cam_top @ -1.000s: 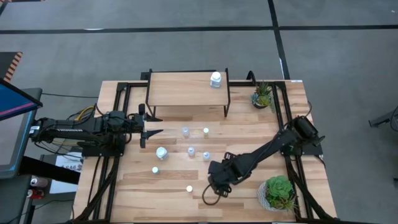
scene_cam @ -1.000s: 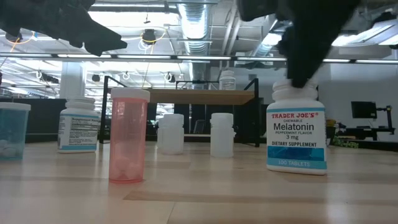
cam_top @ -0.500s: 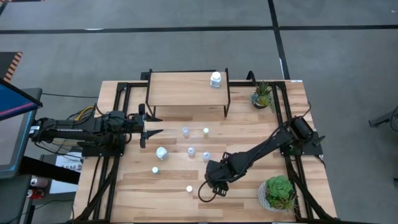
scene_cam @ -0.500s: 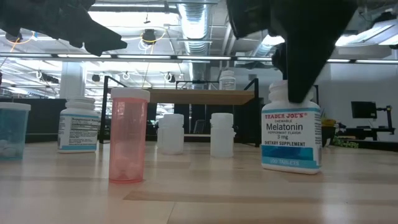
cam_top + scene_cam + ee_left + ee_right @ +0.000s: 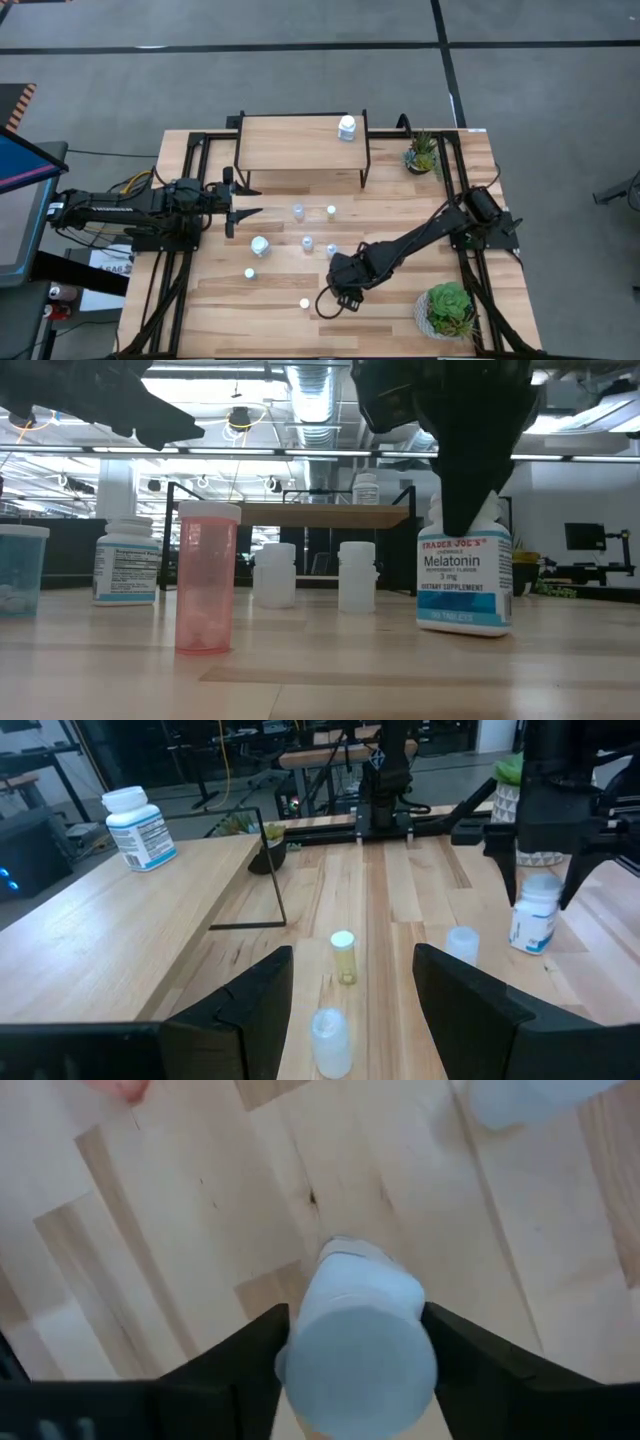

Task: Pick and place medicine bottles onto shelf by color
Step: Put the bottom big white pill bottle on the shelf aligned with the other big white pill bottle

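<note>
Wide wood table [image 5: 400, 215], bottles scattered through the middle. Holds a small raised shelf [image 5: 290, 142] on thin black legs at the far edge, with one white bottle [image 5: 347, 127] upright near the shelf's right end.

Left gripper [image 5: 352, 1010] off the table's left side, level with the shelf's front legs, fingers spread wide with nothing between them.

Right gripper [image 5: 465, 510] reaching down over the near middle of the table, fingers [image 5: 250, 1355] pressed against both sides of the cap of the labelled supplement bottle [image 5: 464, 582]. Cannot tell whether that bottle rests on the wood or hangs just clear of it; leans slightly.

Two green potted plants on the right side: the big plant [image 5: 449, 308] near the front corner, the little plant [image 5: 424, 152] beside the shelf.

Loose bottles between shelf and right gripper, all upright and apart. Another labelled white bottle [image 5: 127, 560] to the left. Two plain white bottles [image 5: 275, 573] farther back, contents hidden. See-through pink bottle [image 5: 207, 578] nearest the low camera, white cap on, a few pale tablets at the bottom. See-through blue bottle [image 5: 20, 568] at the left edge, likewise capped, a few pale tablets inside.
</note>
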Controlling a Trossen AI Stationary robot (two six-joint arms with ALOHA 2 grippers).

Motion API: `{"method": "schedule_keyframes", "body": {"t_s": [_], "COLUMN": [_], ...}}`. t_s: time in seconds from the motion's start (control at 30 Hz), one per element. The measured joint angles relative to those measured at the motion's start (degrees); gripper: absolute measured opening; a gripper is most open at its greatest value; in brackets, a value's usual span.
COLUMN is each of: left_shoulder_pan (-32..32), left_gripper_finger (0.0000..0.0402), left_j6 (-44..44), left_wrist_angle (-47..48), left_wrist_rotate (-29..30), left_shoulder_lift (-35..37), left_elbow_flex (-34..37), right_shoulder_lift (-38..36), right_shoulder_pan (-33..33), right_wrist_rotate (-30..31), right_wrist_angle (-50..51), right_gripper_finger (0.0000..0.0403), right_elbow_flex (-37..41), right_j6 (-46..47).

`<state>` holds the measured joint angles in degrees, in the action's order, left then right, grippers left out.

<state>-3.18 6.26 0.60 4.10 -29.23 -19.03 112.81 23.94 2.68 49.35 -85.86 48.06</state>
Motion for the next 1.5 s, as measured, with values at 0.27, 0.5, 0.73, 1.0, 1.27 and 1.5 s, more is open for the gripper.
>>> {"method": "schedule_keyframes", "body": {"t_s": [0.27,0.5,0.73,1.0,1.27,1.5], "left_shoulder_pan": [0.0,0.0,0.0,0.0,0.0,0.0], "left_gripper_finger": [0.0197,0.0197,0.0197,0.0197,0.0197,0.0197], "left_j6": [0.0,0.0,0.0,0.0,0.0,0.0], "left_wrist_angle": [0.0,-0.1,-0.1,-0.1,-0.1,-0.1], "left_wrist_rotate": [0.0,0.0,-0.1,0.0,0.0,0.0], "left_shoulder_lift": [0.0,0.0,0.0,0.0,0.0,0.0], "left_elbow_flex": [0.0,0.0,0.0,0.0,0.0,0.0], "right_shoulder_lift": [-0.4,-1.9,-2.2,-2.2,-2.1,-1.3], "right_shoulder_pan": [-2.8,-7.5,-16.3,-30.6,-42.5,-48.7], "right_wrist_rotate": [-4.6,-5.8,-1.7,-0.9,-0.9,-0.9], "right_wrist_angle": [1.2,14.5,28.2,32.0,32.0,31.3], "right_gripper_finger": [0.0167,0.0167,0.0167,0.0167,0.0167,0.0167], "right_elbow_flex": [-1.4,-14.9,-29.5,-34.1,-35.3,-35.3], "right_j6": [0.0,-9.5,-25.2,-43.1,-57.6,-68.1]}}
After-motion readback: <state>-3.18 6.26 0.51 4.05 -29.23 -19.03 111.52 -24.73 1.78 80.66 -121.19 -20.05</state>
